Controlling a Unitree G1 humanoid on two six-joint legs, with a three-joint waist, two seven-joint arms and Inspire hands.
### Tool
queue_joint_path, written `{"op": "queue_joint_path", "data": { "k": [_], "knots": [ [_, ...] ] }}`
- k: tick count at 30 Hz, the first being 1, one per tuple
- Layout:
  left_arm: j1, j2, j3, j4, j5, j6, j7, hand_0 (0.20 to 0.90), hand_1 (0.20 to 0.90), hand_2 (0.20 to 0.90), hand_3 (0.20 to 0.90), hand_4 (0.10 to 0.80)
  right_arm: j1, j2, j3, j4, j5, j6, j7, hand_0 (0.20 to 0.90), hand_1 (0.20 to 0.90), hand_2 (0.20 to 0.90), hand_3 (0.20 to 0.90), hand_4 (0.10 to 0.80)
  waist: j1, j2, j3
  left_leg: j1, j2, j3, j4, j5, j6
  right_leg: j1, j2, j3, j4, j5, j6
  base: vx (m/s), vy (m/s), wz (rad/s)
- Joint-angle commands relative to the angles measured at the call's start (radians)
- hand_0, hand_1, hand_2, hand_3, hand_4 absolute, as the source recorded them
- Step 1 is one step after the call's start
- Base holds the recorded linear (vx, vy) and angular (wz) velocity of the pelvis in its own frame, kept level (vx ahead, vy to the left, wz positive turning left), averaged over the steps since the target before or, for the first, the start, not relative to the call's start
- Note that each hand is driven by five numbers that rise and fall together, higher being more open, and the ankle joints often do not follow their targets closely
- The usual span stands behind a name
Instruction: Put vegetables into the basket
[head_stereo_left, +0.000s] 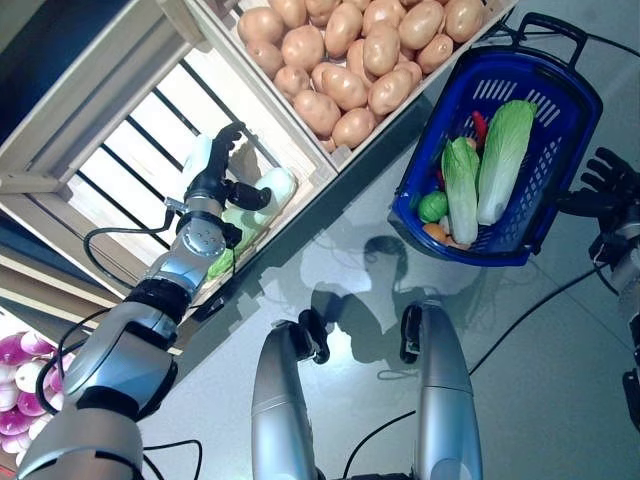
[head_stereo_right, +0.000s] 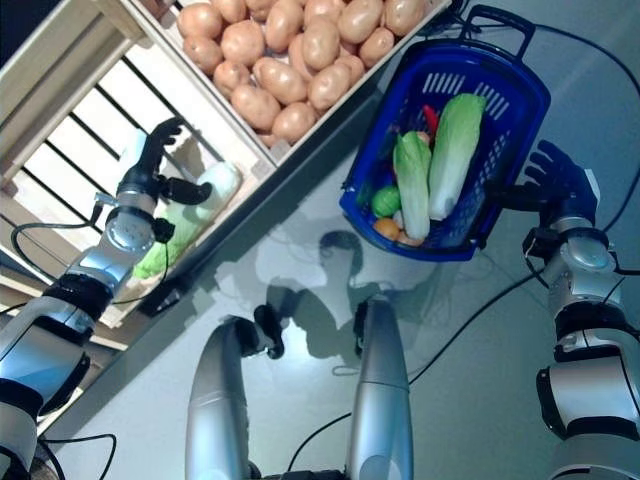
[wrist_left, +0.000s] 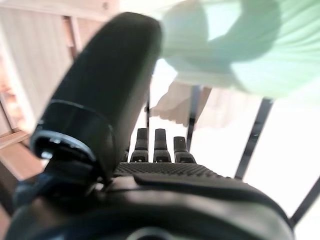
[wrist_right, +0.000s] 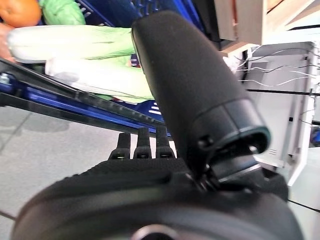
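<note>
In the left eye view the job looks partly done: the blue basket (head_stereo_left: 560, 150) already holds two napa cabbages (head_stereo_left: 503, 155), a small round green cabbage (head_stereo_left: 433, 207), something red and something orange at the bottom, while one more napa cabbage (head_stereo_left: 255, 210) lies in the slatted wooden crate (head_stereo_left: 120, 170) on the left and the potatoes (head_stereo_left: 350, 60) fill the neighbouring crate untouched. The left hand (head_stereo_left: 215, 165) reaches onto that cabbage, thumb over it and fingers spread beyond it over the slats, still open and not yet lifting. The right eye view shows the same layout, with the right hand (head_stereo_right: 560, 185) at the basket's far side, its fingers open outside the rim; the basket stands by itself. In the left wrist view the thumb (wrist_left: 107, 75) stands up with pale green cabbage leaf just past it and the fingers extended toward the slats, so the hand looks open rather than closed. In the right wrist view the fingers (wrist_right: 145, 145) are spread open outside the basket's dark rim, cabbages showing through the blue wall behind.
</note>
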Motion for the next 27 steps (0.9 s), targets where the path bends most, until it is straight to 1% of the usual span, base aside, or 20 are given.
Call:
{"op": "queue_joint_path", "data": {
  "k": [1, 6, 11, 16, 21, 24, 27],
  "knots": [
    [-0.138, 0.049, 0.000, 0.031, -0.017, -0.033, 0.036, 0.900, 0.900, 0.900, 0.900, 0.800, -0.102, 0.026, -0.029, 0.023, 0.037, -0.105, 0.016, 0.900, 0.900, 0.900, 0.900, 0.800, 0.009, -0.066, -0.008, 0.100, -0.030, 0.053, -0.013, -0.140, 0.019, 0.060, 0.017, -0.001, -0.174, 0.146, 0.010, 0.000, 0.000, 0.00],
    [-0.115, 0.043, 0.005, 0.047, -0.027, -0.038, 0.003, 0.900, 0.900, 0.900, 0.900, 0.800, -0.096, 0.038, -0.034, 0.029, 0.040, -0.121, 0.022, 0.900, 0.900, 0.900, 0.900, 0.800, 0.016, -0.063, -0.008, 0.099, -0.035, 0.051, -0.015, -0.145, 0.016, 0.059, 0.014, -0.002, -0.178, 0.144, 0.014, 0.000, 0.000, 0.00],
    [-0.083, 0.037, 0.001, 0.042, -0.018, -0.020, -0.037, 0.900, 0.900, 0.900, 0.900, 0.800, -0.084, 0.046, -0.037, 0.014, 0.040, -0.125, 0.016, 0.900, 0.900, 0.900, 0.900, 0.800, 0.022, -0.060, -0.008, 0.105, -0.040, 0.049, -0.020, -0.148, 0.013, 0.064, 0.009, -0.003, -0.183, 0.143, 0.017, 0.000, 0.000, 0.00],
    [-0.067, 0.036, -0.013, 0.059, -0.044, -0.003, -0.101, 0.900, 0.900, 0.900, 0.900, 0.800, -0.094, 0.049, -0.030, 0.012, 0.034, -0.123, 0.014, 0.900, 0.900, 0.900, 0.900, 0.800, 0.026, -0.057, -0.008, 0.096, -0.042, 0.047, -0.024, -0.146, 0.010, 0.058, 0.006, -0.006, -0.187, 0.145, 0.021, 0.000, 0.000, 0.00],
    [-0.037, 0.042, -0.030, 0.039, -0.066, -0.011, -0.216, 0.900, 0.900, 0.900, 0.900, 0.800, -0.073, 0.054, -0.033, 0.004, 0.027, -0.126, 0.012, 0.900, 0.900, 0.900, 0.900, 0.800, 0.030, -0.053, -0.008, 0.093, -0.041, 0.048, -0.037, -0.142, 0.008, 0.053, 0.006, -0.007, -0.199, 0.152, 0.026, 0.000, 0.000, 0.00],
    [-0.010, 0.055, -0.049, 0.009, -0.102, -0.006, -0.300, 0.900, 0.900, 0.900, 0.900, 0.800, -0.055, 0.046, -0.038, -0.001, 0.031, -0.129, 0.011, 0.900, 0.900, 0.900, 0.900, 0.800, 0.033, -0.046, -0.008, 0.111, -0.043, 0.053, -0.061, -0.137, 0.006, 0.069, 0.004, -0.009, -0.220, 0.158, 0.030, 0.000, 0.000, 0.00],
    [0.027, 0.070, -0.051, -0.014, -0.137, -0.002, -0.362, 0.900, 0.900, 0.900, 0.900, 0.800, -0.039, 0.037, -0.049, 0.006, 0.025, -0.131, 0.016, 0.900, 0.900, 0.900, 0.900, 0.800, 0.035, -0.037, -0.008, 0.127, -0.045, 0.056, -0.075, -0.133, 0.004, 0.083, 0.002, -0.010, -0.231, 0.159, 0.030, 0.001, 0.010, 0.00]
  ]
}}
